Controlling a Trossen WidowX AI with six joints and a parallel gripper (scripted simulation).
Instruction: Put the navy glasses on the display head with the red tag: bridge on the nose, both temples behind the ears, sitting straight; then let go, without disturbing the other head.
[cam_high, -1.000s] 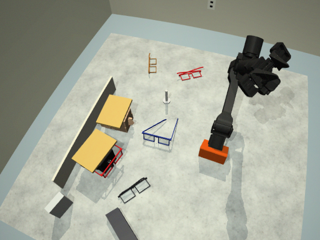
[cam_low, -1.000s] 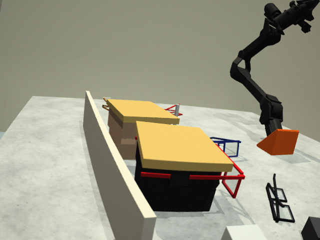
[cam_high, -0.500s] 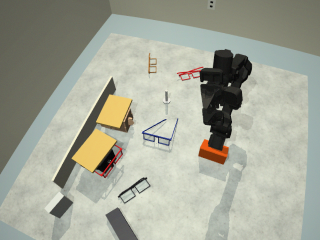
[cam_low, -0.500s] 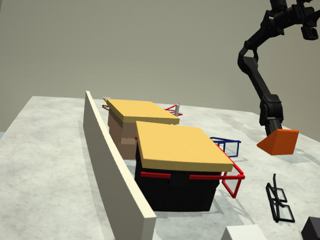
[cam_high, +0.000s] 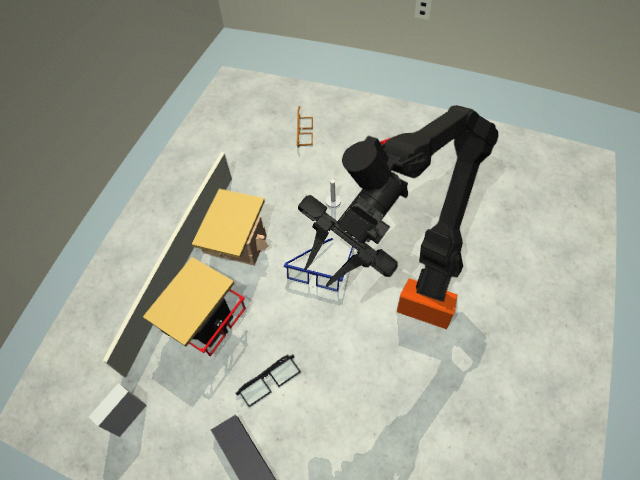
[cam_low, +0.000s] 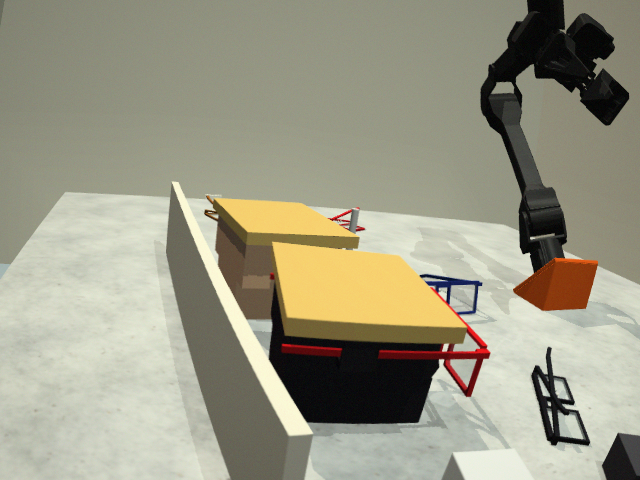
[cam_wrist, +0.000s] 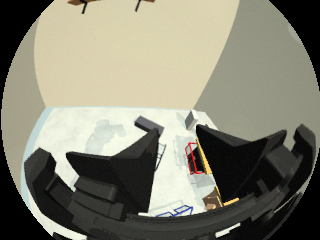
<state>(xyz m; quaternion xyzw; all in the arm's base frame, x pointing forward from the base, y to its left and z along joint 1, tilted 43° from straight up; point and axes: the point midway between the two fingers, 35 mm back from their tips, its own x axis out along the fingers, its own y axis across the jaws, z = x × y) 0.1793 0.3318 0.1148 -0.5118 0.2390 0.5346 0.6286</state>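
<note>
The navy glasses (cam_high: 298, 268) (cam_low: 460, 283) stand on the table with temples spread, lenses toward the bottom of the top view. My gripper (cam_high: 316, 276) (cam_wrist: 177, 130) is partly open and empty, high above the table; it overlaps the glasses in the top view without touching them. The brown head (cam_high: 252, 251) (cam_low: 255, 302), with a visible nose, wears no glasses that I can see. The black head (cam_low: 361, 392) wears red glasses (cam_high: 223, 325) (cam_low: 434, 354). Yellow boards cover both heads. I cannot make out the red tag in these views.
A long upright panel (cam_high: 173, 258) (cam_low: 227, 315) stands behind the heads. A thin post (cam_high: 332, 191) (cam_low: 354, 220) stands near the navy glasses. Black glasses (cam_high: 266, 373), orange glasses (cam_high: 298, 129), a dark block (cam_high: 242, 446) and a white-and-grey box (cam_high: 121, 413) are also there.
</note>
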